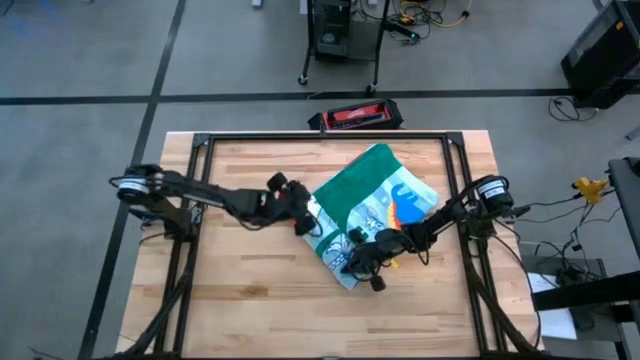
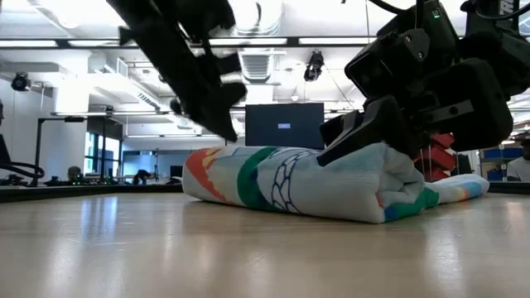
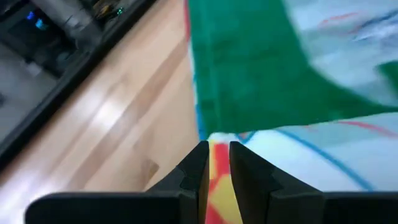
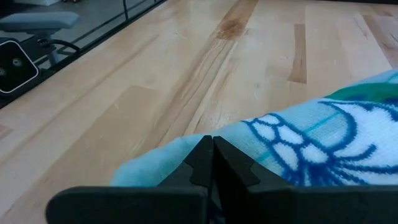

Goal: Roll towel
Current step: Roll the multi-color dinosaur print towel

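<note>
The towel (image 1: 375,215) lies bunched, its printed face partly hidden. The left gripper (image 3: 216,163) is above its 9 o'clock edge; the right gripper (image 4: 212,155) is clamped on its 6 o'clock fold.

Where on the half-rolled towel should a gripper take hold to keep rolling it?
Grip the towel at the thick rolled fold on its near edge, coming from above at each end. The right gripper already pinches there; the flat green part offers no bulk.

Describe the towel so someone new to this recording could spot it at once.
On the wooden table, look right of centre, between the two arms. The towel lies there partly rolled, with the left pincer above its left edge and the right pincer at its near end. It is the only cloth: green backing, pale face with coloured prints.
</note>
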